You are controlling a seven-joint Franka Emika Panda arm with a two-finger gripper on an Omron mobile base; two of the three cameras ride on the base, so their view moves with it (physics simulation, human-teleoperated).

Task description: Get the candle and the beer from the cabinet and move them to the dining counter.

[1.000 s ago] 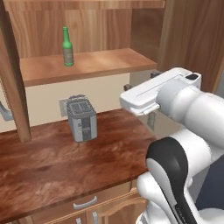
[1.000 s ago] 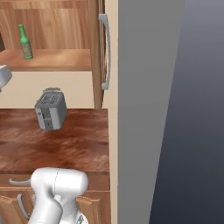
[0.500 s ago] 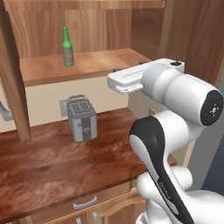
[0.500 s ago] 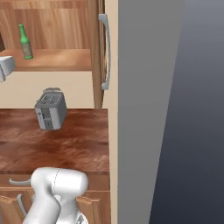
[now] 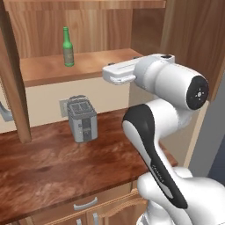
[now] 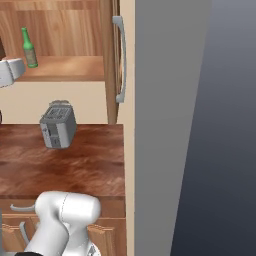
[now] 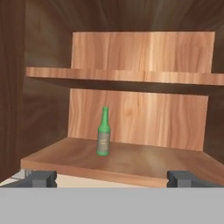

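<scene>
The beer (image 5: 67,47) is a slim green bottle standing upright on the lower shelf of the open cabinet (image 5: 92,65). The right base view shows the beer (image 6: 29,48) near the shelf's left. My white hand (image 5: 117,73) hovers at shelf height, just in front of the shelf's right end and well right of the bottle. In the hand view the beer (image 7: 103,132) stands straight ahead on the shelf (image 7: 131,162), some way beyond my gripper (image 7: 112,178). Its fingertips (image 7: 41,178) stand wide apart with nothing between them. The candle and the dining counter are out of view.
A grey toaster (image 5: 82,118) sits on the reddish-brown counter (image 5: 52,167) below the cabinet. The cabinet's open right door with its silver bar handle (image 6: 119,60) stands edge-on. An upper shelf (image 7: 122,75) runs above the bottle. A grey wall panel (image 6: 170,125) lies at the right.
My hand has risen and swung left, from beside the counter's right end up to the cabinet shelf's level. The beer and toaster have not moved.
</scene>
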